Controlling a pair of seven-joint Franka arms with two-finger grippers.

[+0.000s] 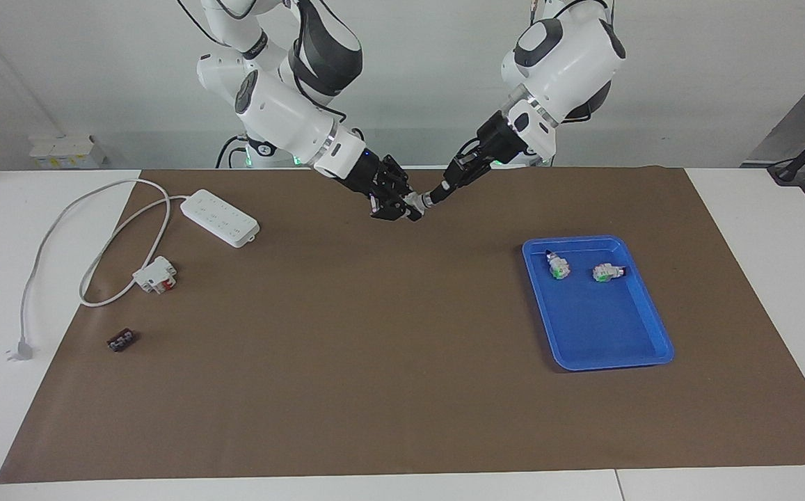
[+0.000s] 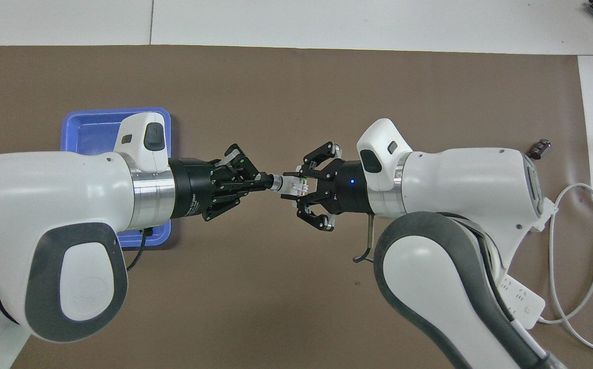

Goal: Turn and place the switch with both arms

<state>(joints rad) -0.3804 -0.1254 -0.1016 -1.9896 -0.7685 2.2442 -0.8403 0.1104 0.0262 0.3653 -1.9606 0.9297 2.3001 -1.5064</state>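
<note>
The switch (image 1: 417, 202) hangs in the air between the two grippers, over the brown mat close to the robots. Its white body with a green mark (image 2: 294, 185) sits in my right gripper (image 1: 408, 204), which is shut on it, links splayed (image 2: 300, 187). The black knob end points at my left gripper (image 1: 434, 195), whose fingertips are shut on the knob (image 2: 267, 182). The two arms meet tip to tip in the overhead view.
A blue tray (image 1: 611, 360) toward the left arm's end holds two more switches (image 1: 556, 267) (image 1: 605, 273). Toward the right arm's end lie a white power strip (image 1: 220, 217) with its cable, a white block with red parts (image 1: 155, 274) and a small black ridged piece (image 1: 122, 340).
</note>
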